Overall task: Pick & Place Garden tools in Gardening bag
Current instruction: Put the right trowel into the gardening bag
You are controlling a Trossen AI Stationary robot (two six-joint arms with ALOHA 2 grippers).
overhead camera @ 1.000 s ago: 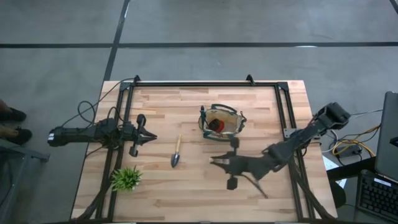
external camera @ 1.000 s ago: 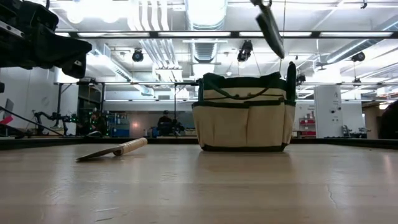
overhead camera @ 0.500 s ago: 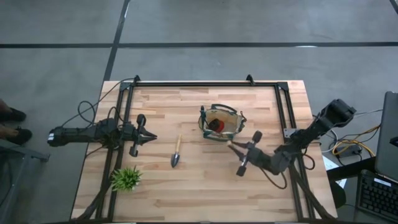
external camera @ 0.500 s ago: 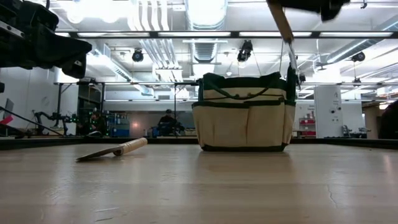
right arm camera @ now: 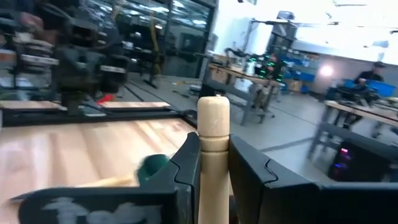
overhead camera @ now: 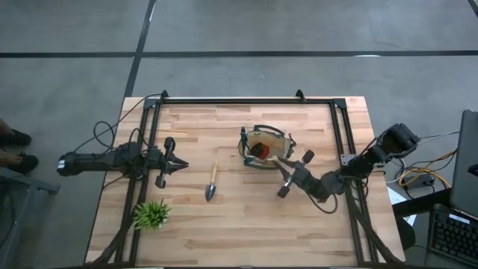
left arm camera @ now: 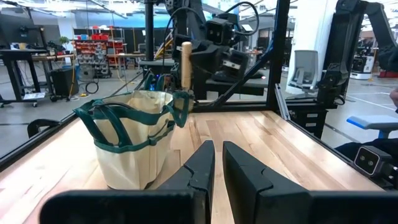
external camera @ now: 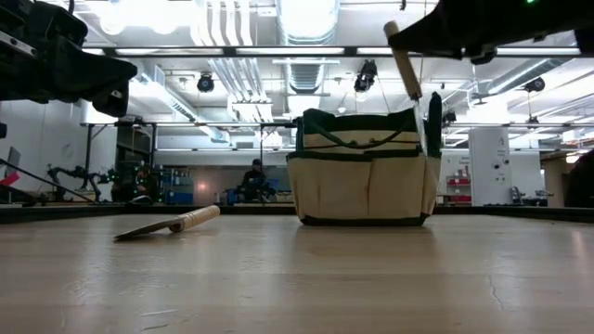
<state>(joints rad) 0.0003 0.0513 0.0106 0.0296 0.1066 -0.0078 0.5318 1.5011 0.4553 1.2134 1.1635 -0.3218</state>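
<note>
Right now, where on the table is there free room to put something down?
Bare wood lies behind the gardening bag, along the table front edge between the plant and right arm, and between the trowel and bag. Crowded: beside the bag, where the right gripper holds a trowel.

The blade of the trowel point(external camera: 405, 63) held by the right gripper point(overhead camera: 286, 169) is in sight, edge-on in front of the rim of the gardening bag point(external camera: 364, 169). Inside the bag only a red item point(overhead camera: 259, 152) peeks out. The right wrist view is smeared; the green blob point(right arm camera: 153, 165) there is unreadable.
</note>
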